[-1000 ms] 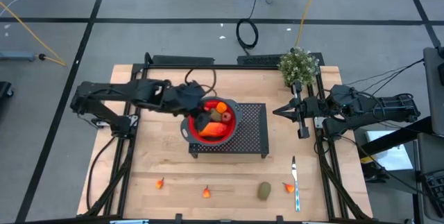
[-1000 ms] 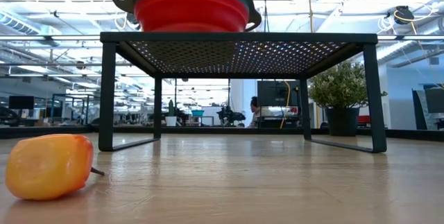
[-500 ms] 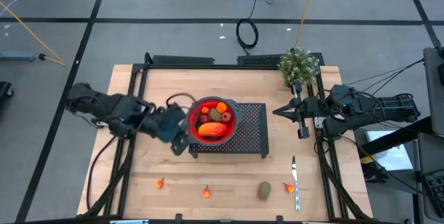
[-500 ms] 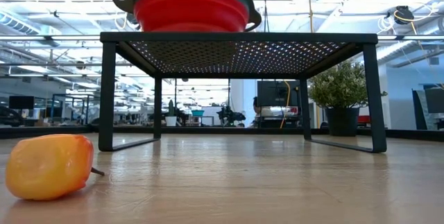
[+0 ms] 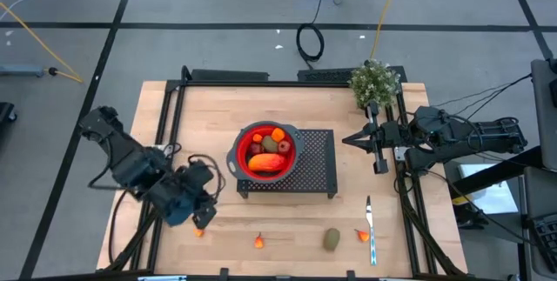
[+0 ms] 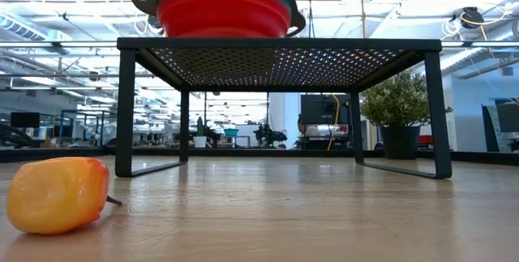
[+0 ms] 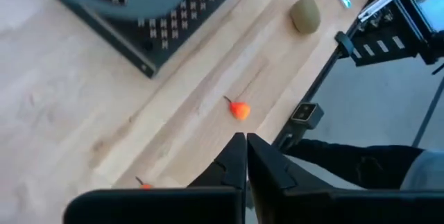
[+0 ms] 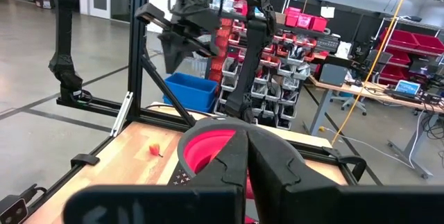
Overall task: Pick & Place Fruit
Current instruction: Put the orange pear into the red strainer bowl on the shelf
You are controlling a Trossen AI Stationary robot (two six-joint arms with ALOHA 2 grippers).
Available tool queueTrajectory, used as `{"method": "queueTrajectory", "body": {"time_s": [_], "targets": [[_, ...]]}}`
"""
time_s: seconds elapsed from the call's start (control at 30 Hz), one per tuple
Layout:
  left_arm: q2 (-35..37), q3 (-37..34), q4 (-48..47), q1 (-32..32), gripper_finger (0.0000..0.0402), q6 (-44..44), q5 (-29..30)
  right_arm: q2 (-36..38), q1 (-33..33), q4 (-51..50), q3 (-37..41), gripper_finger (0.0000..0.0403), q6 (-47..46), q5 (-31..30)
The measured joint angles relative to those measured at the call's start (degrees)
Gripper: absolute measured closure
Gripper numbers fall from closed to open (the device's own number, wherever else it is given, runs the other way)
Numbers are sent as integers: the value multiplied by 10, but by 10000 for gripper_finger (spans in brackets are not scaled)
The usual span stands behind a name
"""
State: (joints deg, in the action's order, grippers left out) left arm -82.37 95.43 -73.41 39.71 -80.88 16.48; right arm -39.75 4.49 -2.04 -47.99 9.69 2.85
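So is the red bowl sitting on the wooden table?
No, the red bowl sits up on the black rack, above the table.

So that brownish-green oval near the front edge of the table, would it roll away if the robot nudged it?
Probably a little. The brownish-green oval looks egg-shaped and lies on its side on the flat wooden table, so a nudge would likely make it wobble or roll a short, curved way. Its skin looks matte rather than glossy, so it may not be very slippery. As a small piece, it is probably light.
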Motion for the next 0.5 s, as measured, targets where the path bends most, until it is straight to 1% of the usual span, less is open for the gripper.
{"method": "queueTrajectory", "body": {"time_s": [0.13,0.3,0.4,0.5], "targets": [[0,-25,1,42,399,-77,17,0,0,0,0,399,0,0],[0,-72,9,90,396,-177,16,0,0,0,0,399,0,0],[0,-106,37,113,400,-220,16,0,0,0,0,399,0,2],[0,-139,69,133,395,-255,16,0,0,0,0,399,0,2]]}}
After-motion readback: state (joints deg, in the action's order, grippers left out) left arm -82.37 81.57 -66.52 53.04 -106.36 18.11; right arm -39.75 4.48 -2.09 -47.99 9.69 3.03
